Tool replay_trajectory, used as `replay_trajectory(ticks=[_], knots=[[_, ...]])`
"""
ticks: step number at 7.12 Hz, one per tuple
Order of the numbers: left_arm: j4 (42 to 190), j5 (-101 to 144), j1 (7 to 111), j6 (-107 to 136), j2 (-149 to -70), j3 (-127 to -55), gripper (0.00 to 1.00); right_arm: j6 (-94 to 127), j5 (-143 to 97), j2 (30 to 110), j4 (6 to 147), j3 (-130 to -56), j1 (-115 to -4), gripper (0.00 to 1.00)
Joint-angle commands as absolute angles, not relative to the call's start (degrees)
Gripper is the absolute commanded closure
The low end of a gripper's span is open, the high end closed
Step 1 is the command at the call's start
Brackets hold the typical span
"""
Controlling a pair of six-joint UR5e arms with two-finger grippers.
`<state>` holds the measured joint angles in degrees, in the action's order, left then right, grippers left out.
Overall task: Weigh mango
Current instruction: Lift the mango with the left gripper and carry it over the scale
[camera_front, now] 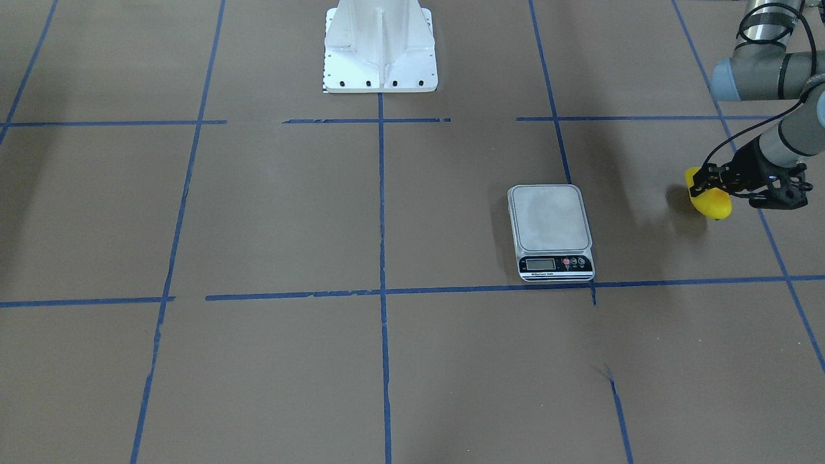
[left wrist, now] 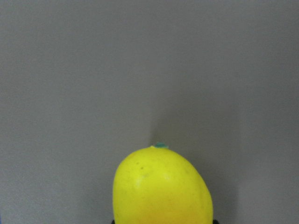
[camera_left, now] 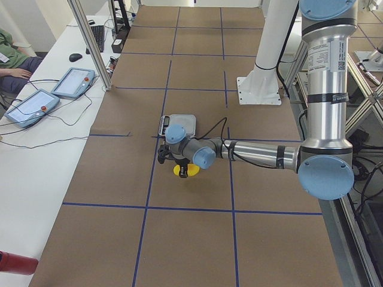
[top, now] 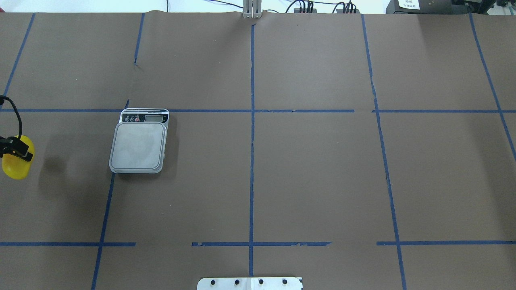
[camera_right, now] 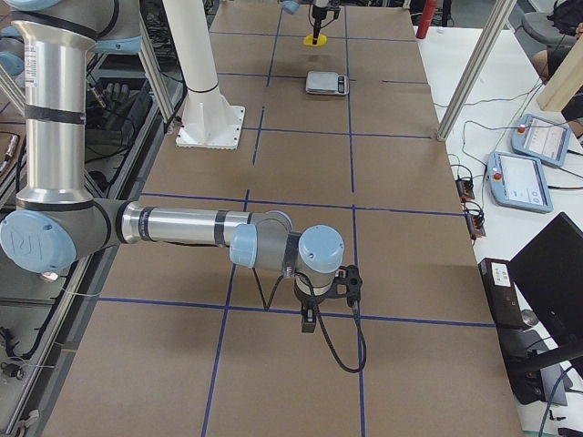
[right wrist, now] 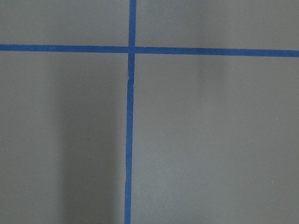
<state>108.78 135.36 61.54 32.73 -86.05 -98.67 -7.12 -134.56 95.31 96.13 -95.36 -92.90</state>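
The mango (camera_front: 714, 203) is a small yellow fruit held in my left gripper (camera_front: 702, 185), which is shut on it. It hangs just above the brown table, to the left of the grey scale (top: 138, 147), at the overhead view's left edge (top: 16, 166). The left wrist view shows the mango's tip (left wrist: 163, 186) over bare table. The scale's platform (camera_front: 549, 218) has nothing on it and its display faces away from the robot. My right gripper (camera_right: 310, 320) shows only in the exterior right view, well above the table far from the scale. It is open.
The robot's white base (camera_front: 380, 48) stands at the table's middle edge. Blue tape lines (top: 252, 121) mark a grid on the brown table cover. Operator tablets (camera_left: 33, 106) lie on a white side bench.
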Motion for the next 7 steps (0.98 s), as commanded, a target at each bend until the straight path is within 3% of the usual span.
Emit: replay_trajectory(ticks=[1,4,7], knots=[[94.27,136.32,63.62,32.52,-91.80,-107.38,1.00,-7.12,-134.56,95.27,96.15,-95.36,-92.90,0.00],[86.48,136.06,62.41,40.76,-110.61,-101.28,1.00,-7.12,-134.56,95.27,96.15,-95.36,-92.90,0.00],[94.17,132.19,53.37,49.18,-112.68,-97.14,1.00,-7.12,-134.56,95.27,96.15,-95.36,-92.90,0.00]])
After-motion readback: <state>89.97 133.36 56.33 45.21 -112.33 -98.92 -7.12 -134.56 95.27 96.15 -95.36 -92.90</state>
